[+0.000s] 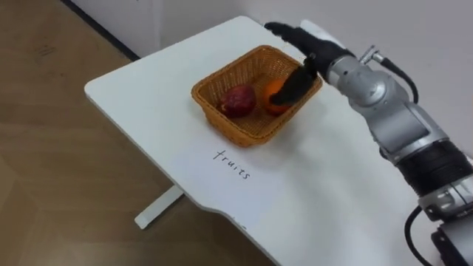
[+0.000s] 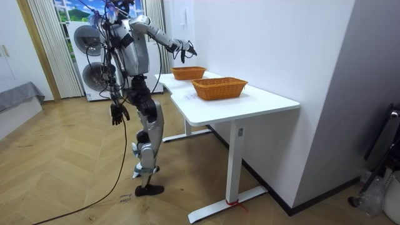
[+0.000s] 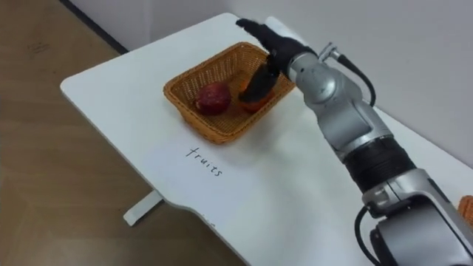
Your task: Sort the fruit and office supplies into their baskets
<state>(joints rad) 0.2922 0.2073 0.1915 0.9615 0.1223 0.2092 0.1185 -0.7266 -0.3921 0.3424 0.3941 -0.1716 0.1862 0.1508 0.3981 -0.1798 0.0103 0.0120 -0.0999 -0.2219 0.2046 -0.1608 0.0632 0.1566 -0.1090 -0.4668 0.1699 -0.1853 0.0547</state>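
1. Two fruits lie in the basket (image 1: 247,134) on the table (image 1: 140,92): a red fruit (image 1: 239,100) and an orange (image 1: 272,94). The orange is partly hidden behind the right hand's thumb.
2. The right hand (image 1: 314,53) reaches over the basket's far rim, its fingers straight and gripping nothing. Whether the thumb touches the orange cannot be told.
3. The left hand (image 2: 117,114) hangs by the robot's hip, fully open.
4. A second basket (image 2: 220,87) stands well apart on the same table, and its wall hides the inside.
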